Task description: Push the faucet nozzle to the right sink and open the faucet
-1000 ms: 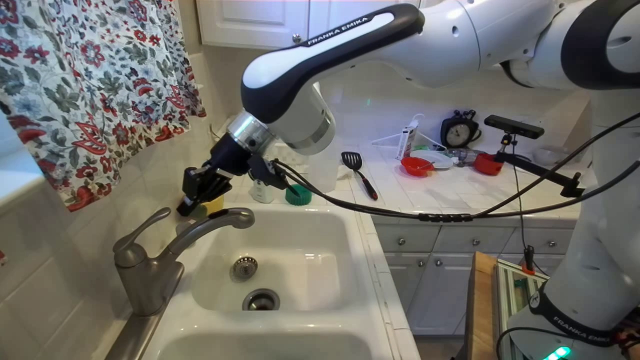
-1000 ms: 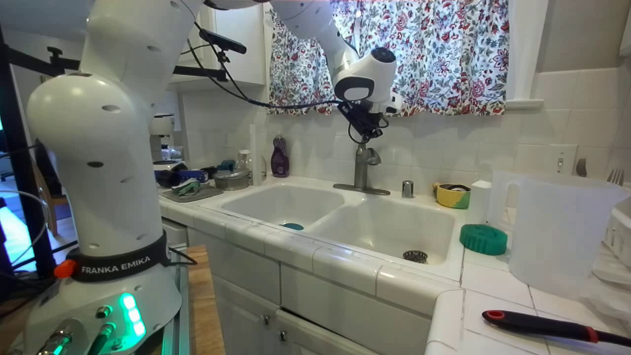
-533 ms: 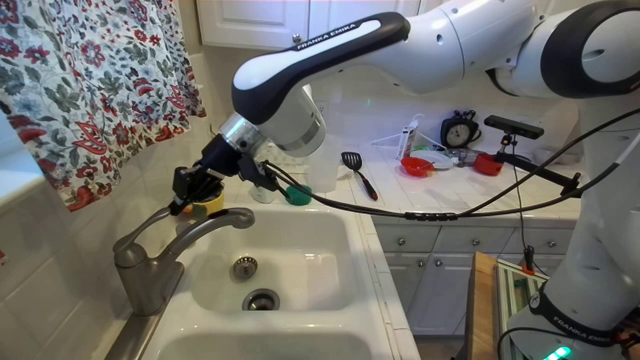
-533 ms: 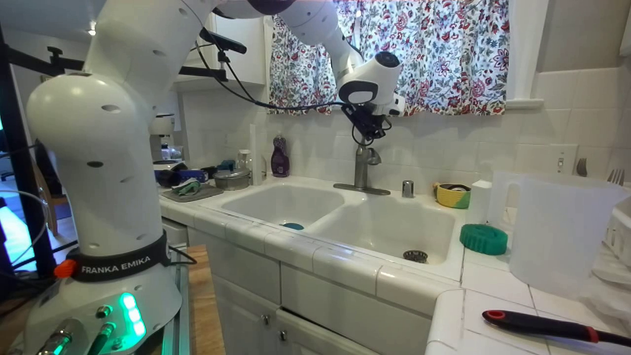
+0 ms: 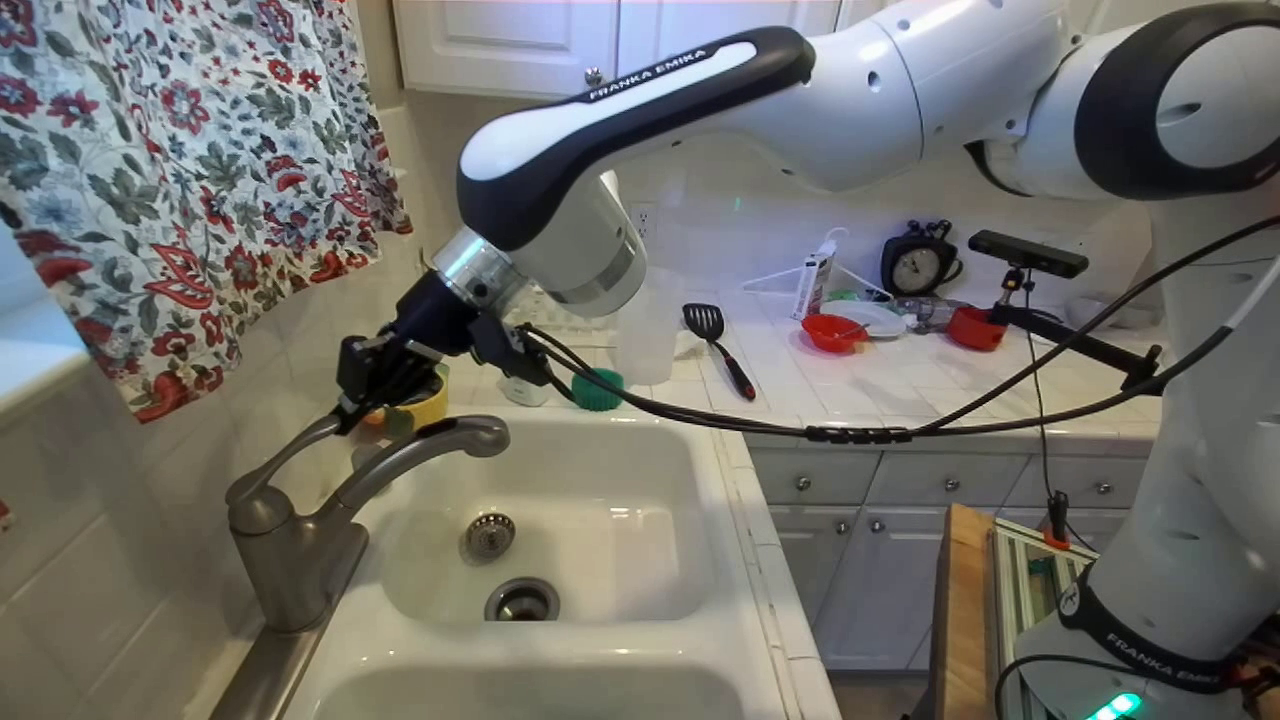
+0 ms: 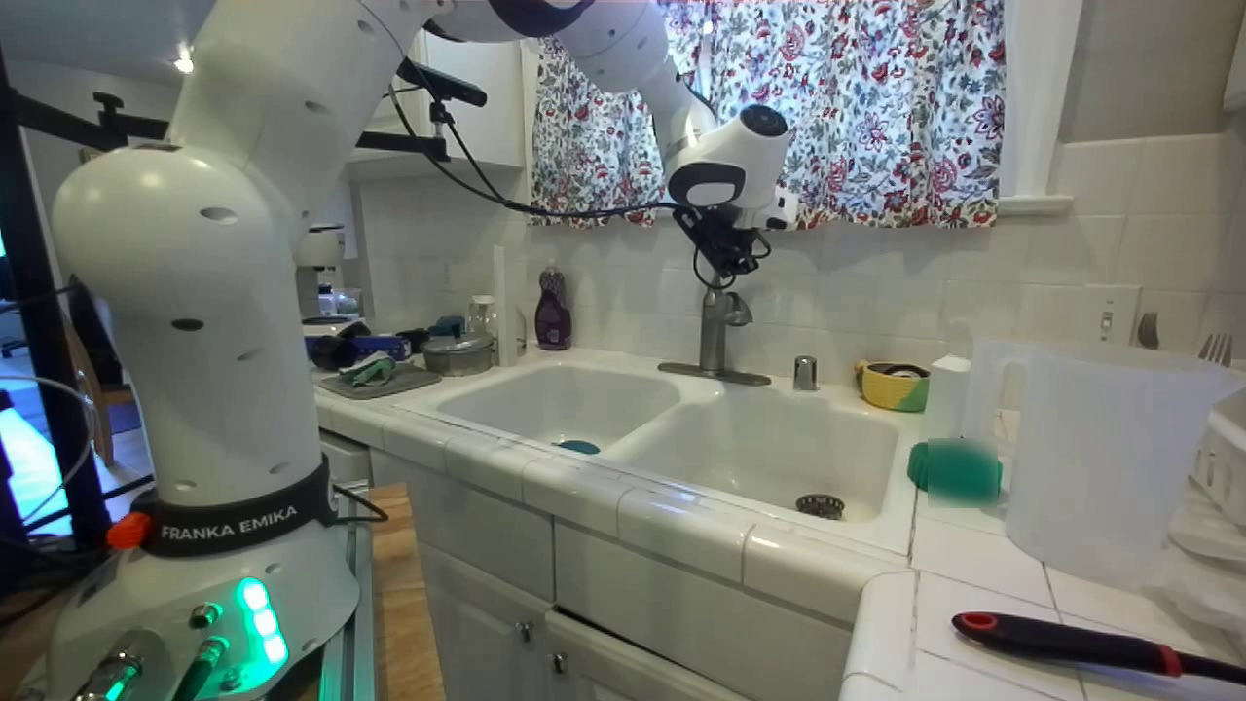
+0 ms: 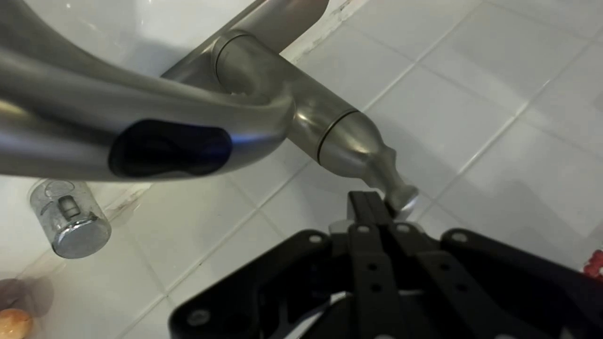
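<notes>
The brushed grey-metal faucet (image 5: 290, 560) stands behind the sinks in one exterior view and at their left in the other. Its arched faucet nozzle (image 5: 415, 442) reaches out over the right sink (image 5: 640, 550), the white basin with the round drain; this basin also shows in an exterior view (image 6: 769, 438). In the wrist view the nozzle (image 7: 85, 127) crosses the upper left. The short lever (image 7: 374, 160) points toward my gripper (image 7: 370, 202). My gripper is shut with its fingertips together and empty, right beside the lever's end; it appears to touch it. In an exterior view the fingertips (image 5: 345, 418) meet the lever tip.
The left sink (image 6: 574, 394) lies beside the right one. A metal cap (image 6: 805, 373), a yellow bowl (image 6: 894, 387), a green scrubber (image 5: 597, 390) and a white pitcher (image 6: 1100, 458) stand around the right sink. A tiled wall and a floral curtain (image 5: 190, 180) are behind the faucet.
My gripper has moved a short way across to the lever's end. In the last half second it shifted only slightly. The nozzle and lever look unmoved.
</notes>
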`<move>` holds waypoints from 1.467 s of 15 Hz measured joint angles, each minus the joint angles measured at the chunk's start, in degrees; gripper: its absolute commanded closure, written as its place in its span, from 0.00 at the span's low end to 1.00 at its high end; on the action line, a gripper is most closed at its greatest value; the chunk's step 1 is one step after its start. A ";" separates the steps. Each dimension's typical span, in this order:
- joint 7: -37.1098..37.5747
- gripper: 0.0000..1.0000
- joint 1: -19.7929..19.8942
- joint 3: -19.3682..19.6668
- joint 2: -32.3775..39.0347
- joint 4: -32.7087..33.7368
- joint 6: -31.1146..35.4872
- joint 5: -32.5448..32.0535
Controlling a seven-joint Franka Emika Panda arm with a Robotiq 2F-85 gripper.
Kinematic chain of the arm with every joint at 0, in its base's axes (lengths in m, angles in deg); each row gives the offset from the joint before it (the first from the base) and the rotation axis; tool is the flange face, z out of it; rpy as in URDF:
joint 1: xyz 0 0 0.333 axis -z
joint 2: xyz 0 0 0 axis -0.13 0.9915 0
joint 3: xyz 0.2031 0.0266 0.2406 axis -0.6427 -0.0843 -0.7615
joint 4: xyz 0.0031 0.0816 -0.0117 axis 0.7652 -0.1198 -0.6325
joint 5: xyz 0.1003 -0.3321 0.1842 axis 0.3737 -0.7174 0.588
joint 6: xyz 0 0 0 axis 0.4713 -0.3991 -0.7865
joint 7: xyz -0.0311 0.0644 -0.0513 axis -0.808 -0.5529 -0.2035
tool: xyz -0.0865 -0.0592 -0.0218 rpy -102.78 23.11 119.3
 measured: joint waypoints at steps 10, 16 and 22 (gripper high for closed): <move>-5.39 1.00 1.49 -2.28 -0.07 0.42 0.02 6.88; -4.81 1.00 1.40 -0.73 -0.24 0.39 0.82 7.05; -0.61 0.55 0.98 3.70 -9.81 -9.60 0.60 5.19</move>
